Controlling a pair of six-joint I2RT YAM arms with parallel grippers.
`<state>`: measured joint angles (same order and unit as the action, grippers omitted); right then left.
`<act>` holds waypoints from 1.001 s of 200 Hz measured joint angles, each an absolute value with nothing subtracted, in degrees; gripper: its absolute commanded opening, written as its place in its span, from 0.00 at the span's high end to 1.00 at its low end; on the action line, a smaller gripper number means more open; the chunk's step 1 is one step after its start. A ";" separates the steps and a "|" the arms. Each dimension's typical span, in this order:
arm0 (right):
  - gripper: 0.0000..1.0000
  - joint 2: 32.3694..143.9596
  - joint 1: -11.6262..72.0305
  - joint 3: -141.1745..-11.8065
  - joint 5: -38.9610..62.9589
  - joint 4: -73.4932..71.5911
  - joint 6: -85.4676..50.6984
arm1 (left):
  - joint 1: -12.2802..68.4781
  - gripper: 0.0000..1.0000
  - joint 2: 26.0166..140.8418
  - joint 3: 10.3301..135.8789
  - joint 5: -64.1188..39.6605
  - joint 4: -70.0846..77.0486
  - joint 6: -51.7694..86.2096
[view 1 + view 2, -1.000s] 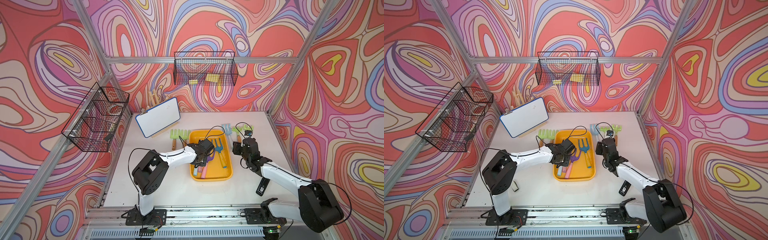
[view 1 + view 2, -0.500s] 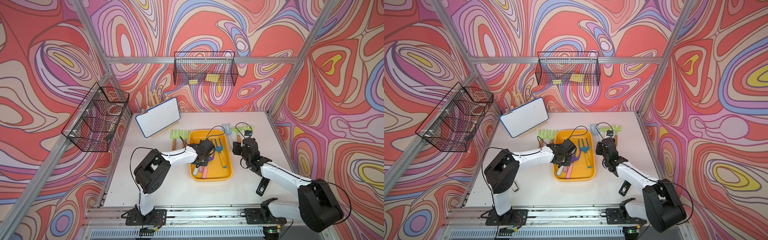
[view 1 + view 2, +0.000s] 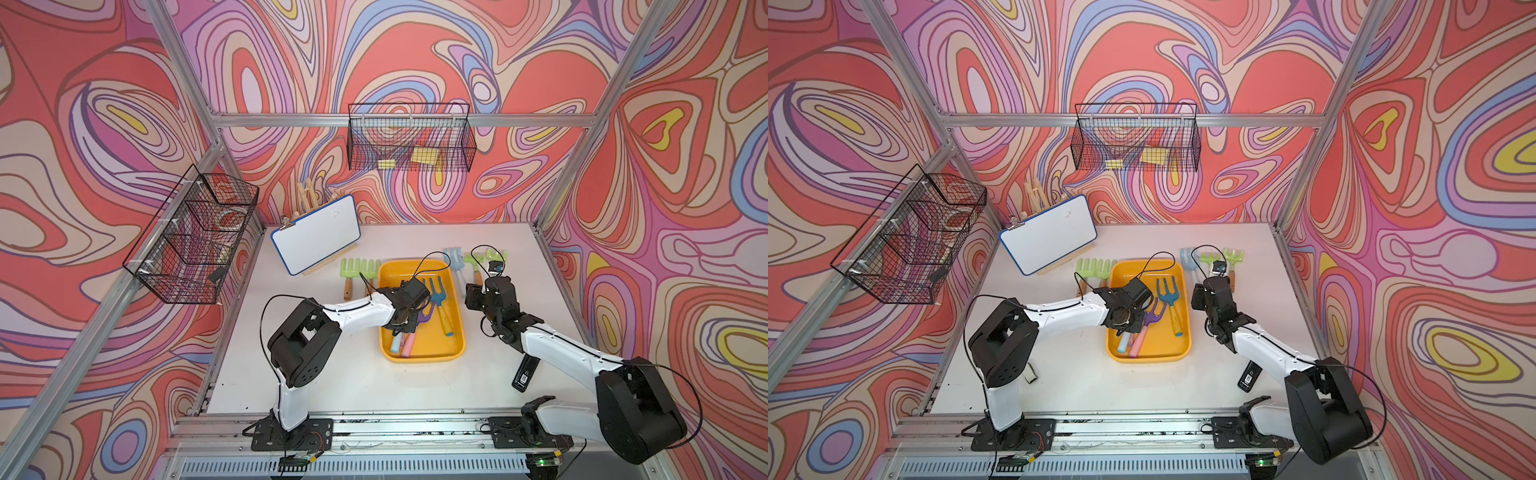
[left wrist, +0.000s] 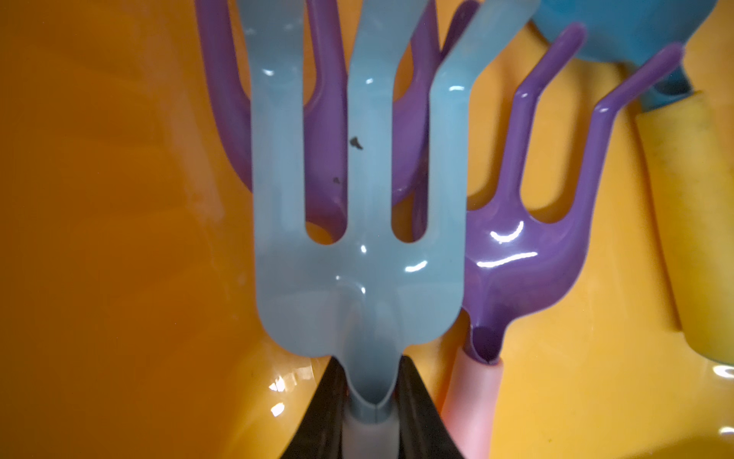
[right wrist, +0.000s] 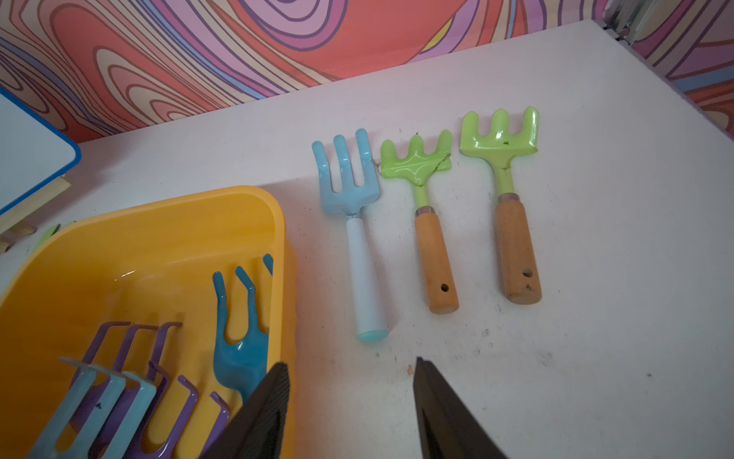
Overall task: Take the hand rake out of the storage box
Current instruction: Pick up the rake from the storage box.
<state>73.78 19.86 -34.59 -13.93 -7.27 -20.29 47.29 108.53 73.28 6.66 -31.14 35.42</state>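
The yellow-orange storage box [image 3: 401,272] [image 3: 1148,359] lies mid-table and holds several hand rakes. My left gripper [image 4: 369,369] [image 3: 401,328] reaches into the box. It is shut on the neck of a light blue hand rake [image 4: 357,278], which lies over a purple rake [image 4: 325,159]. Beside it lie a second purple rake with a pink handle [image 4: 512,270] and a dark blue rake with a yellow handle [image 3: 436,296]. My right gripper [image 5: 351,365] [image 3: 473,293] hovers open over the table just right of the box, with nothing between its fingers.
Right of the box lie a light blue rake with a white handle [image 5: 359,222] and two green rakes with wooden handles [image 5: 431,222] [image 5: 512,206]. More green rakes [image 3: 359,270] lie left of it. A whiteboard [image 3: 316,237] leans behind; a black device [image 3: 524,374] lies front right.
My left gripper has closed its jaws on the light blue rake's neck inside the box. The right arm has stayed where it was.
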 measured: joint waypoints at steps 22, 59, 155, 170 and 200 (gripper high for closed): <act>0.45 73.95 19.86 -34.59 -13.93 -7.27 -20.29 | 47.29 0.86 107.68 73.21 6.63 -32.12 35.03; 0.45 74.00 19.86 -34.59 -13.93 -7.25 -20.29 | 47.55 0.87 105.71 73.19 6.66 -32.86 34.39; 0.45 74.04 19.86 -34.61 -13.93 -7.25 -20.29 | 48.88 0.89 94.02 74.67 11.05 -37.17 32.58; 0.46 74.04 19.86 -34.61 -13.91 -7.22 -20.29 | 48.88 0.89 91.68 74.65 12.64 -38.04 32.29; 0.47 74.37 19.86 -34.68 -13.72 -7.22 -20.25 | 48.88 0.89 86.89 73.89 16.29 -39.29 31.29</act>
<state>74.37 19.86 -34.68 -13.72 -7.22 -20.25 48.88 86.89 73.89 16.29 -39.29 31.29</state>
